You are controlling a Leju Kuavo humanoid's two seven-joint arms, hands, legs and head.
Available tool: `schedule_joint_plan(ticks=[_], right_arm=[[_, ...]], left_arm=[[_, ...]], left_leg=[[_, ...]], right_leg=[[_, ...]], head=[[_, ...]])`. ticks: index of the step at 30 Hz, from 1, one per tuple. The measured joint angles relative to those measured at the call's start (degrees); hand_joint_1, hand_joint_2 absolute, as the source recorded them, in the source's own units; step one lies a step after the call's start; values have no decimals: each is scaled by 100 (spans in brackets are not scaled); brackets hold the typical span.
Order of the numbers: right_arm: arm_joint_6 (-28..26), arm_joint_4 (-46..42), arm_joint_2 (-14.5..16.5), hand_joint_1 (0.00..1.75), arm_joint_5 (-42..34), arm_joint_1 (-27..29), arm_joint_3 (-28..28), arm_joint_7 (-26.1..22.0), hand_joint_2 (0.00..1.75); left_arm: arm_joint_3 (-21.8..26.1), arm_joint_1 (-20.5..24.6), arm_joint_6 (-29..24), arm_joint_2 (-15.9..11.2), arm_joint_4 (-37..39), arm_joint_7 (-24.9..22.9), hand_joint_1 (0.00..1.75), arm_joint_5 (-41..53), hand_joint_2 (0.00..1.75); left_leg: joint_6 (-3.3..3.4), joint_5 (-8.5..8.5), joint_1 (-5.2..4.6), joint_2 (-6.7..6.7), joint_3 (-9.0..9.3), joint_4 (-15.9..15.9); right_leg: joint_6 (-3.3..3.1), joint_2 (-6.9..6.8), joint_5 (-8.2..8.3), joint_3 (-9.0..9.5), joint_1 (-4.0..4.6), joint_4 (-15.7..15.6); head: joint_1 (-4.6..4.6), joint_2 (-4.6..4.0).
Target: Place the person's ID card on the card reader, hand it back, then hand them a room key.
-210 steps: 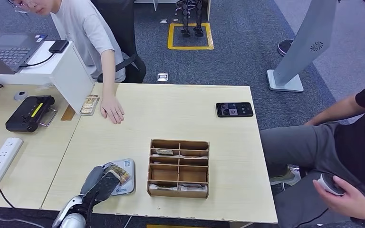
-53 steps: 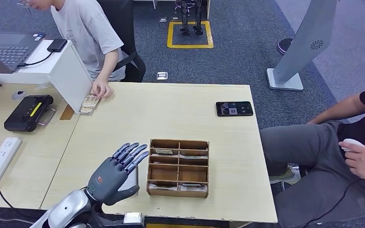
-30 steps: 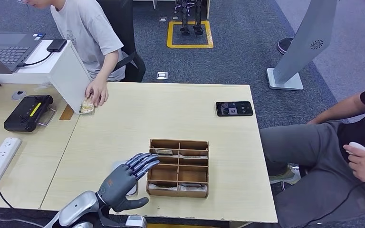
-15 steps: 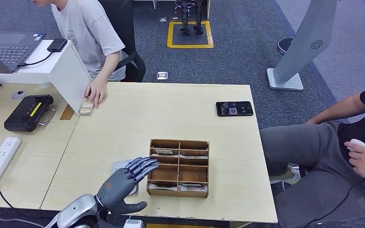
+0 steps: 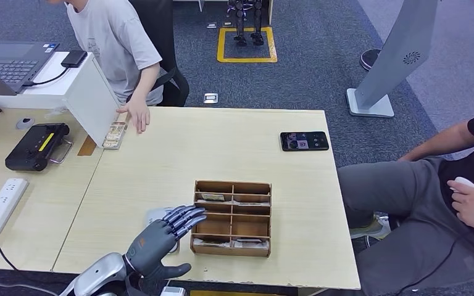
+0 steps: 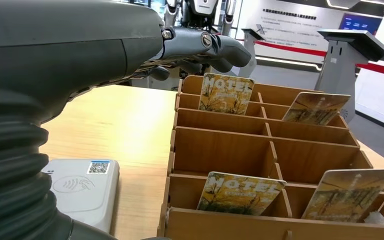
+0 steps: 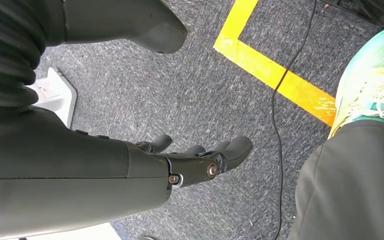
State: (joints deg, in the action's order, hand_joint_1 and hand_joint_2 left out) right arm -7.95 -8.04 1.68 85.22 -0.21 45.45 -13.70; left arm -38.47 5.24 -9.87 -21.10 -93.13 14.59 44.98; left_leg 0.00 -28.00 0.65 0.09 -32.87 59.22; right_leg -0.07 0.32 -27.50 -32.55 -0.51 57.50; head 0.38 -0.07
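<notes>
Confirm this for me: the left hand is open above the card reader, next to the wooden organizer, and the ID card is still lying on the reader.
One thing is wrong: the card reader is bare, with no ID card on it, as the left wrist view shows. The rest holds: the left hand is open above the reader, beside the wooden organizer.

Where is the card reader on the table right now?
In the head view the card reader lies flat near the table's front edge, just left of the wooden card box, partly hidden under the robot's left hand.
</notes>
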Motion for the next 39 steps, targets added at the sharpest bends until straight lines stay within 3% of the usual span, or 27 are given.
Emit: schedule_joint_plan(ticks=[12, 27, 39], right_arm=[[-95, -20, -1, 0, 0, 21, 4, -13, 175], [-93, -24, -1, 0, 0, 28, 4, -36, 175], [-38, -24, 0, 0, 0, 27, 4, -54, 175]], left_arm=[[-173, -74, 327, -54, -101, 126, 0, -74, 175], [-450, -40, 317, -43, -103, 67, 0, -140, 175], [-573, 89, 137, 157, -103, -310, 0, 254, 175]], left_leg=[[0, 0, 0, 0, 1, 0], [0, 0, 0, 0, 1, 0], [0, 0, -1, 0, 1, 1]], right_leg=[[0, 0, 0, 0, 0, 0], [0, 0, 0, 0, 0, 0], [0, 0, 0, 0, -1, 0]], head=[[0, 0], [0, 0], [1, 0]])
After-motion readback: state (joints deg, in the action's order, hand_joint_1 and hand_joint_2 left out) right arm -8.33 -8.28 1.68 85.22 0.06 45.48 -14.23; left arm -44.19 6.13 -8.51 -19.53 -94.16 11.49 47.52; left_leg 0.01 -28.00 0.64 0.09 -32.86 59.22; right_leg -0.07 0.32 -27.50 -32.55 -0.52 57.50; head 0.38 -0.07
